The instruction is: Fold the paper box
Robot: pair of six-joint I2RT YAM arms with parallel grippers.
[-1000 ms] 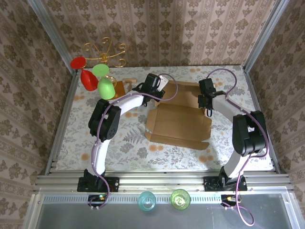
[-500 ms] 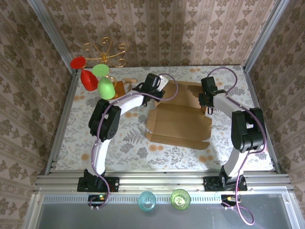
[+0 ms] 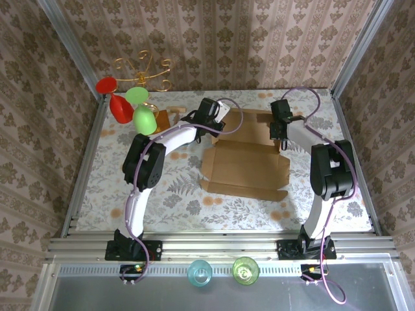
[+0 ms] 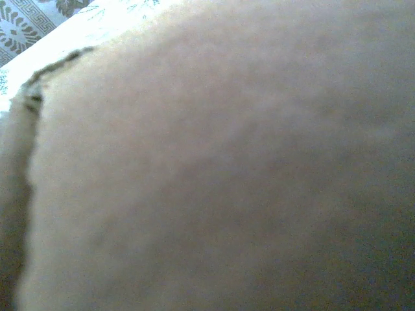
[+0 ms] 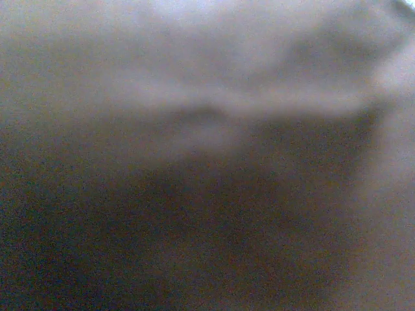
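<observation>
The paper box (image 3: pixel 243 170) lies mostly flat in the middle of the table (image 3: pixel 162 194). The left gripper (image 3: pixel 219 128) and right gripper (image 3: pixel 280 137) are at its far corners. Cardboard sits too close to both wrist cameras, so it cannot be told whether the fingers are spread or closed. Uneven pushing could skew the box or crease it off its score line.

Bright, even, sharp overhead view with soft shadows; both wrist views blurred, dim toward their lower edges.
</observation>
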